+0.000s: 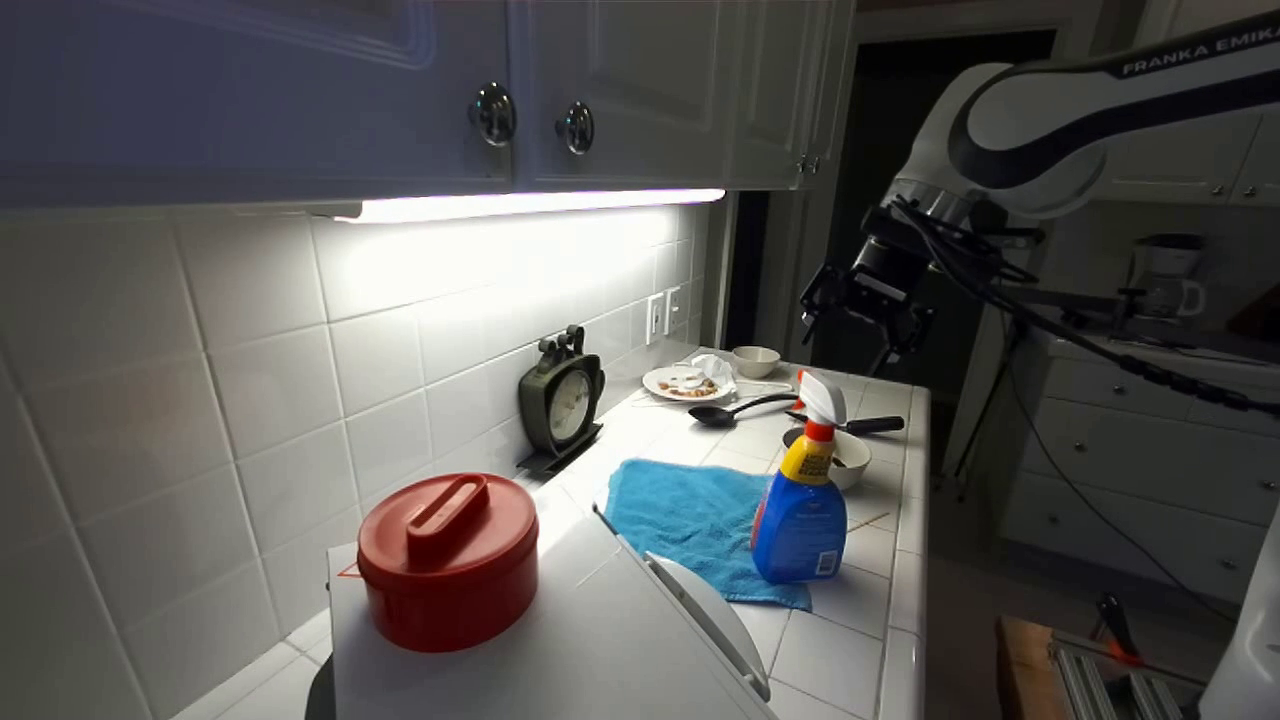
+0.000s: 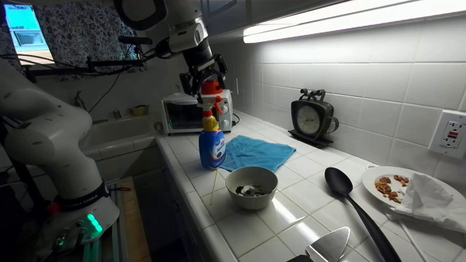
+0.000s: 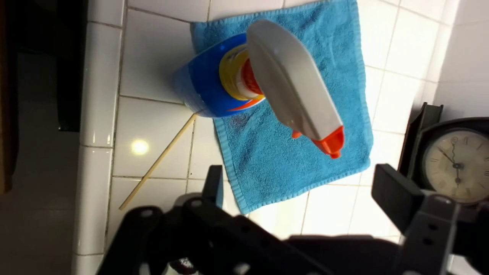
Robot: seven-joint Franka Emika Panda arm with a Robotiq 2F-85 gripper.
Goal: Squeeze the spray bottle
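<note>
One boxy white toaster oven (image 2: pixel 185 120); one square blue terry cloth (image 3: pixel 282 164). Your black two-fingered gripper (image 3: pixel 303 187): spread wide, holding nothing. One blue plastic spray bottle (image 2: pixel 212 142) upright at cloth's edge. One round white plate (image 2: pixel 375 173): brown nuts (image 2: pixel 384 187), crumpled tissue (image 2: pixel 424 198). One round red lidded canister (image 1: pixel 450 565) on oven, contents hidden. One round pale bowl (image 2: pixel 251 176), dark scraps (image 2: pixel 242 190) inside; one farther bowl (image 1: pixel 755 361), only in an exterior view.

Exterior views along counter (image 2: pixel 247 233), from opposite ends, wrist view — close, downward, towel (image 3: pixel 282 168) shared
</note>
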